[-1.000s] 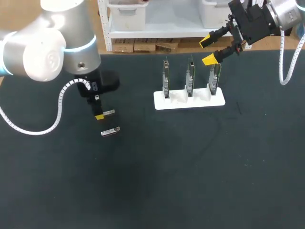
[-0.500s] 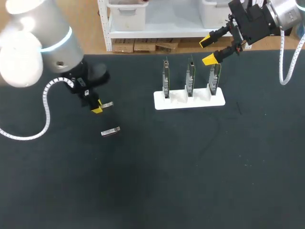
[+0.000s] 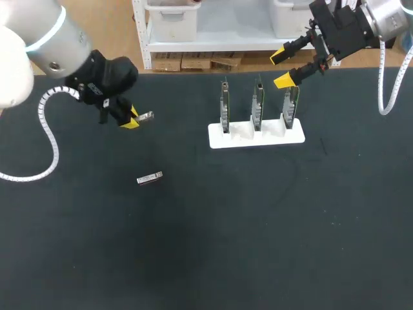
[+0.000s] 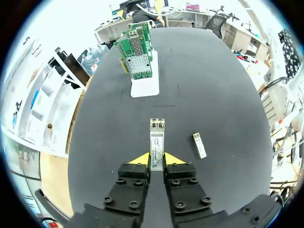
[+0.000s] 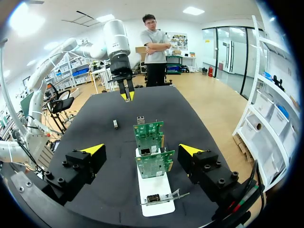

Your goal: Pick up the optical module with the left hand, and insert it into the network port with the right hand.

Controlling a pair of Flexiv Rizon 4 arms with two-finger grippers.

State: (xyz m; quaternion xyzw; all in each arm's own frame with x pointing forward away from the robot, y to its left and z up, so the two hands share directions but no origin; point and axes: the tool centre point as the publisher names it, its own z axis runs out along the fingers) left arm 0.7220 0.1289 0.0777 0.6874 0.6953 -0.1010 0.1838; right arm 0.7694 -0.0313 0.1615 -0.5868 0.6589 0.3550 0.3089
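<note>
- found left claw [image 3: 132, 121] raised over the table [image 3: 206, 258] at far left, fingers almost together and clamped from both sides on the module [image 4: 157, 142]; hold taken at the rear end only, most of the body sticking out ahead of the tips.
- judged first risk: with so short a hold, could pivot or slip out at handover if the receiving fingers push on the free end.
- noted spare module [image 3: 150, 178] lying flat on the table, nearer the front edge than the held one and apart from it; not in the way, though could be swept aside by a low pass.
- noted white stand [image 3: 257, 137] right of middle, with three boards [image 3: 258, 103] upright in it side by side; cannot tell whether fastened down.
- judged second risk: stand and boards sit between the two claws, so could be clipped and tipped by a straight low path to the meeting point.
- found right claw [image 3: 281, 68] at far right, well apart from the left one, hanging near the top of the rightmost board, fingers spread wide and holding nothing.
- made out port [image 5: 146, 152] only small on the nearest board in the right wrist view; judged third risk: tilted or flipped module would jam at the mouth and shove the board back.
</note>
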